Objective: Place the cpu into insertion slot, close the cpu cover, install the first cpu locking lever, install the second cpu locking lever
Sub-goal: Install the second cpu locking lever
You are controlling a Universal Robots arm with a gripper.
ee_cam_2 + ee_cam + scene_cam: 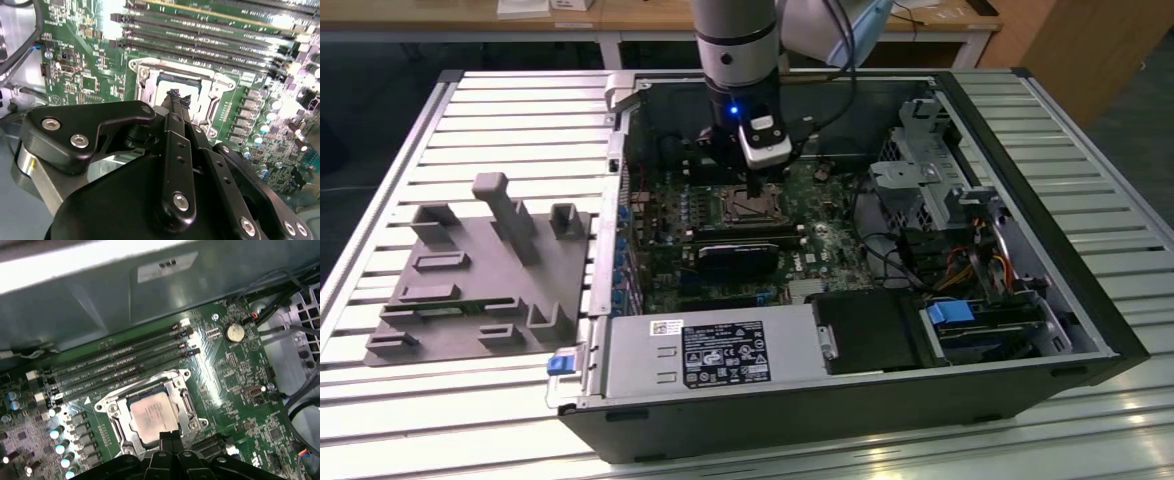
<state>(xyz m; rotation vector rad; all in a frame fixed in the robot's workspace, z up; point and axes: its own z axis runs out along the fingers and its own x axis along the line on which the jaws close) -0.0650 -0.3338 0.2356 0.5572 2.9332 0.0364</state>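
The cpu [150,415] lies flat in the insertion slot [750,207] on the green board, its silver-grey top showing in both wrist views [176,82]. The cpu cover [184,396] lies down around it as a silver frame. My gripper [170,436] hangs just above the socket's edge, fingers pressed together with nothing between them. In the second wrist view the gripper [178,96] has its black tips over the chip's near side. In the exterior view the gripper [757,188] stands upright inside the open computer case. I cannot make out how the locking levers sit.
Long memory slots [120,367] run beside the socket. A black block [734,255] sits in front of it, with a power supply [707,350] at the case front. A drive cage and cables [934,180] are at the exterior view's right, a grey fixture [480,270] at its left.
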